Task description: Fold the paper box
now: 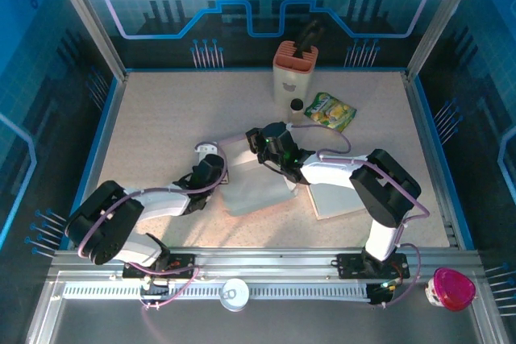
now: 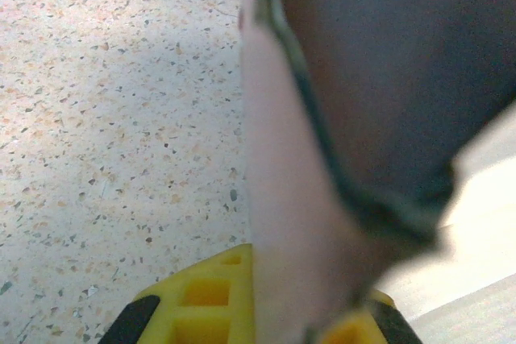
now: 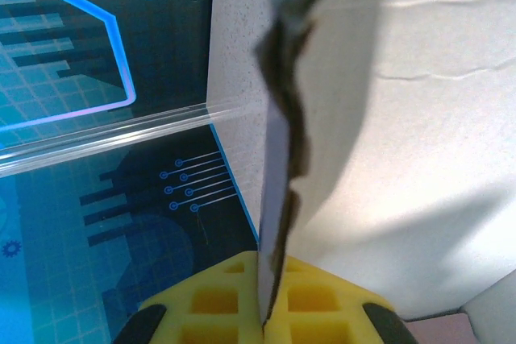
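Item: paper box (image 1: 256,192), mid-worktop (image 1: 161,118), between your arms. Grip: left fingers (image 2: 201,304) and right fingers (image 3: 214,300) each clenched on a panel edge. Status: no box shape yet; you likely have most folds left.

The top external camera looks steeply down from above and behind the arm bases over the whole speckled table (image 1: 161,126). Each wrist camera sits just behind its yellow fingers (image 2: 201,300), very close against the paper box (image 1: 256,195), shared by all three views.
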Robot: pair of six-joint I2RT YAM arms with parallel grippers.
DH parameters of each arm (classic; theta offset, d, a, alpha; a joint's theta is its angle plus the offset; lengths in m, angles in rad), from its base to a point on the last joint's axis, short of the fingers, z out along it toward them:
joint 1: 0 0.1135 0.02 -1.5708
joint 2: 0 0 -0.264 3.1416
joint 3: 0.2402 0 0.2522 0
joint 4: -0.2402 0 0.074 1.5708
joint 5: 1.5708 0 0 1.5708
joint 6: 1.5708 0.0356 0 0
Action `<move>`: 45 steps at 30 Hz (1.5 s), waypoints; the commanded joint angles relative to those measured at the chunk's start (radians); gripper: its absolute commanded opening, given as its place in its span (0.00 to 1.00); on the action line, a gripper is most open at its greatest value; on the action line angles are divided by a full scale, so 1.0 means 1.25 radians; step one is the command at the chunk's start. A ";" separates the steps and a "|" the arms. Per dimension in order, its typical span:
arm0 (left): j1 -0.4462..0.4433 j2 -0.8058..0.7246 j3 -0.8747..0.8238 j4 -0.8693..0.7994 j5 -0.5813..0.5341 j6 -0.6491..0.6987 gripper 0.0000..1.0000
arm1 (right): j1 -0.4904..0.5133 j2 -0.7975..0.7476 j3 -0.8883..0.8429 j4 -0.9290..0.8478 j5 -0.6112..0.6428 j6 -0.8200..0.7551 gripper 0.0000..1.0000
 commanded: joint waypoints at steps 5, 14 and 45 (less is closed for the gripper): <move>0.012 -0.117 0.035 -0.122 -0.011 -0.006 0.00 | -0.012 -0.155 0.004 -0.096 -0.028 -0.231 0.56; 0.223 -0.268 0.118 -0.260 0.458 0.086 0.00 | -0.236 -0.405 -0.018 -0.116 -0.438 -0.607 0.65; 0.313 -0.084 0.254 -0.206 0.911 0.058 0.00 | -0.426 -0.470 -0.017 -0.409 -0.786 -1.139 0.44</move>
